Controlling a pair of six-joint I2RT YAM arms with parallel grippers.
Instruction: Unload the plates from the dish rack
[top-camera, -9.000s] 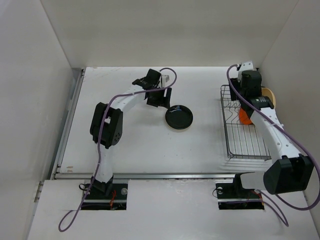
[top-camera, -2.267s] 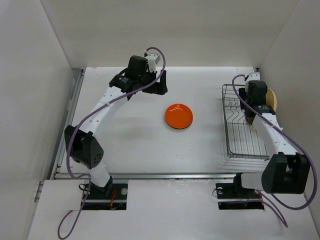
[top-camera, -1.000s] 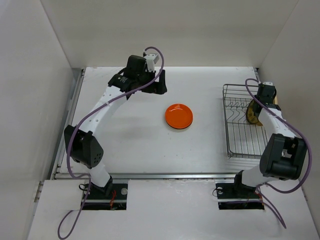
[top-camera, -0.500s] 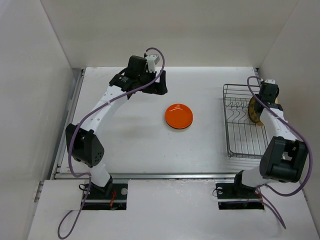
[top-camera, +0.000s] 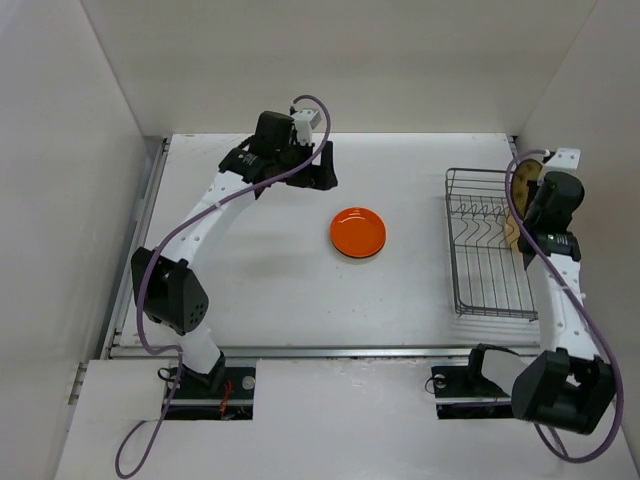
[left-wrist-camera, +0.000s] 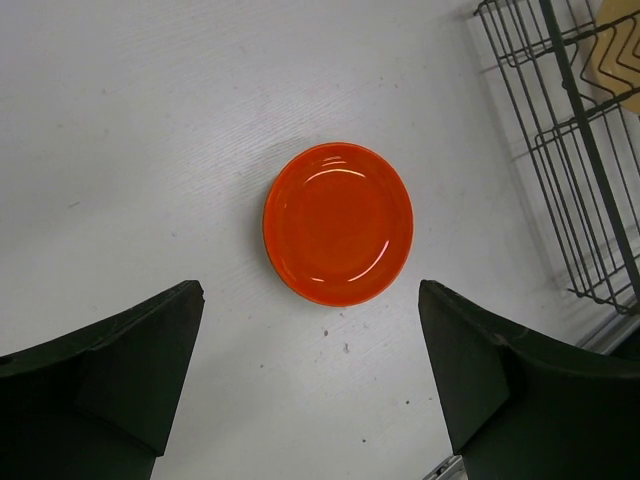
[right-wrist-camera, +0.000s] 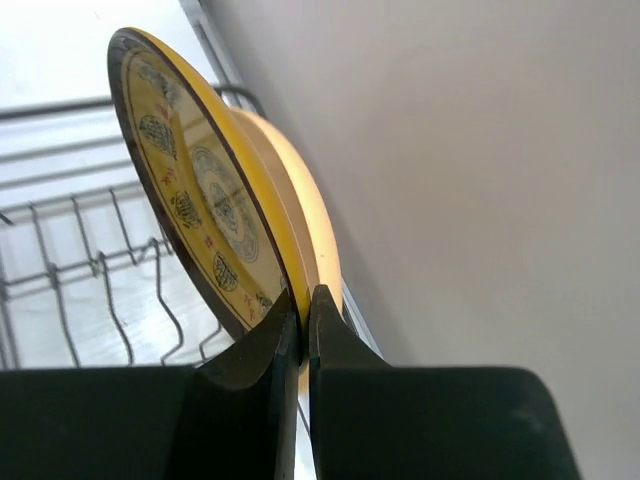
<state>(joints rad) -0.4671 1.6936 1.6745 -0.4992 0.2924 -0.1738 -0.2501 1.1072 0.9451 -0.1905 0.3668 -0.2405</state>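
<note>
My right gripper is shut on the lower rim of a gold-patterned dark-edged plate. The plate stands on edge, tilted, over the right side of the dish rack. Close behind it is a plain tan plate. From above, the right gripper holds the patterned plate by the side wall, with the tan plate lower in the silver wire dish rack. An orange plate lies flat mid-table. My left gripper hangs open above the orange plate, holding nothing.
White walls enclose the table; the right wall runs right beside the rack and the held plate. The left arm's gripper is at the table's back, left of centre. The rack's corner shows at the left wrist view's right edge.
The right gripper has shut on the patterned plate's rim, and the arm has swung up and right with it. The left arm has risen, and the orange plate has moved from the rack to the table.
</note>
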